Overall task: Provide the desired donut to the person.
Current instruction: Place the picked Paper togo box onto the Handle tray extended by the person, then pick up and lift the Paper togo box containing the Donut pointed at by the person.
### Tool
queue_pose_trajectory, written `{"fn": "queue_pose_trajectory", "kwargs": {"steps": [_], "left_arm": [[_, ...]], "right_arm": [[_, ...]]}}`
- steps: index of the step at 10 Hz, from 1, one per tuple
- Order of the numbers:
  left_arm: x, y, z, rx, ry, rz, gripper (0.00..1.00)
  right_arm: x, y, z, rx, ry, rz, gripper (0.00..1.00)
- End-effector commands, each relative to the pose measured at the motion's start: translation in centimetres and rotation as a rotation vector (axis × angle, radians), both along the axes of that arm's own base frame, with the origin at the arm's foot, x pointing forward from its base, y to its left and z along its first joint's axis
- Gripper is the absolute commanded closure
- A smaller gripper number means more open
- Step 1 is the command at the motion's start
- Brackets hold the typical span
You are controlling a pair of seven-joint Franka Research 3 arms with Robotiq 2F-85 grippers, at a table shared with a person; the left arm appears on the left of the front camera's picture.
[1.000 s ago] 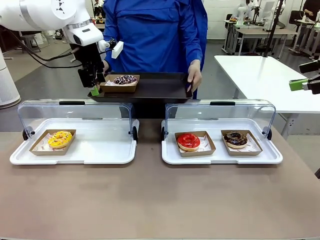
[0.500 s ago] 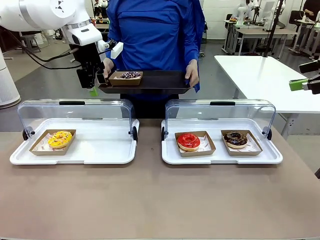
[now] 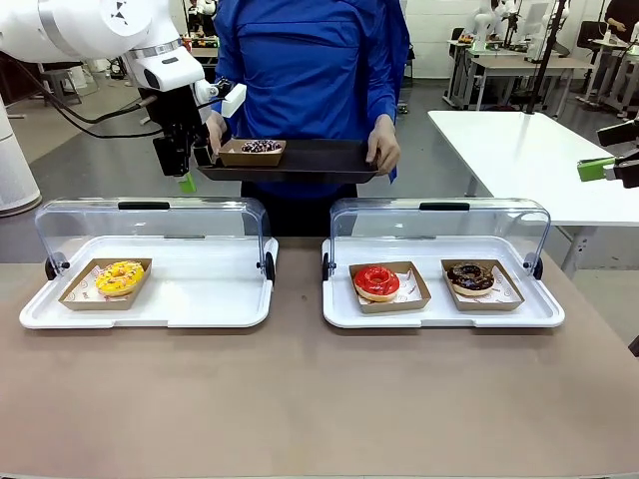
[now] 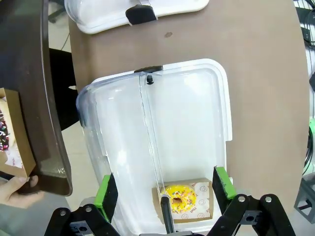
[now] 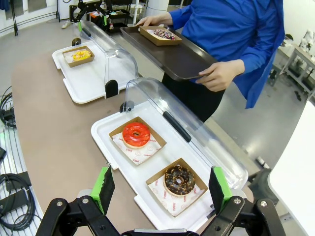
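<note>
The donut (image 3: 261,147), dark with pale sprinkles, sits in a brown box (image 3: 240,157) on a dark tray (image 3: 319,160) held by the person (image 3: 310,60). The left gripper (image 3: 188,176) hangs just beside it, jaws wide and empty. The right gripper (image 5: 161,189) has its jaws wide and empty too.

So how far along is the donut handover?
Done, it seems: a sprinkled donut sits in its box on the tray the person holds. In hand: nothing; the left tool hangs open beside the tray, the right tool is open too. Left: probably just drawing the left tool back.
</note>
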State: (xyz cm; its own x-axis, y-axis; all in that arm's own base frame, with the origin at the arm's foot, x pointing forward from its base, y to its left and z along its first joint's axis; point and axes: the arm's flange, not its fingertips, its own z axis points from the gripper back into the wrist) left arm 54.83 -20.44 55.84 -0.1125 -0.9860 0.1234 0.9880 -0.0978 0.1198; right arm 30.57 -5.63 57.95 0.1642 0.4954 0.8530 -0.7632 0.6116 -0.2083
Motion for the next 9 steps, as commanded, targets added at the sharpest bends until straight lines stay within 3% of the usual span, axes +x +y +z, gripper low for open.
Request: {"fn": "queue_pose_trajectory", "kwargs": {"steps": [1, 9], "left_arm": [[0.02, 0.01, 0.18, 0.001, -0.008, 0.013, 0.0], [0.02, 0.01, 0.18, 0.001, -0.008, 0.013, 0.0]], "right_arm": [[0.14, -0.04, -0.23, -0.005, -0.002, 0.015, 0.0], [0.14, -0.04, -0.23, -0.005, -0.002, 0.015, 0.0]]}}
